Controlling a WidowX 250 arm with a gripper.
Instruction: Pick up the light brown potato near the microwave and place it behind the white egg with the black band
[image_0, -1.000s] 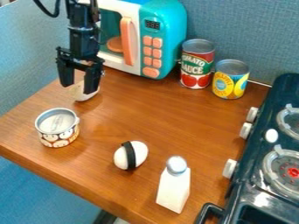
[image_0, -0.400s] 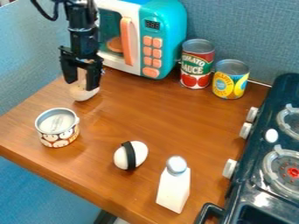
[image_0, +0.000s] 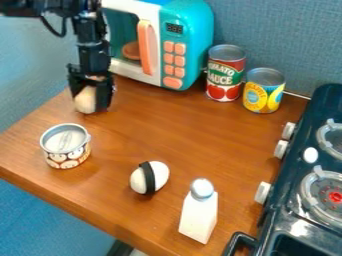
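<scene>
Cream-coloured and rounded, the small thing (image_0: 85, 101) is right between the fingers of the black claw (image_0: 89, 106), over at the upper left of the counter (image_0: 167, 135), and the claw looks to be pinching it, one finger at each side with hardly any gap to spare. So the grip, I'd judge, is made; as for a lift, its lower end is so close to the wood that I can't tell whether it touches. No setting-down elsewhere, then: it's over on that far left side, near the microwave (image_0: 187, 30). Over to the containers now! Nearest is the short can (image_0: 67, 155) with faces on its label, upright, silver lid on top, contents hidden. Back by the wall, just beside each other, we've got the red can (image_0: 225, 75) and the yellow can (image_0: 264, 95), both upright, both topped in metal, no look at what's in them. White bottle (image_0: 199, 217) standing at the front, grey cap on, insides out of sight. Microwave door closed, and through its window, a round orange piece (image_0: 131, 50). Between short can and bottle lies a white egg-shaped piece (image_0: 159, 175) with a black band, well apart from the claw, with the dark stove (image_0: 294, 200) off to the right.
</scene>
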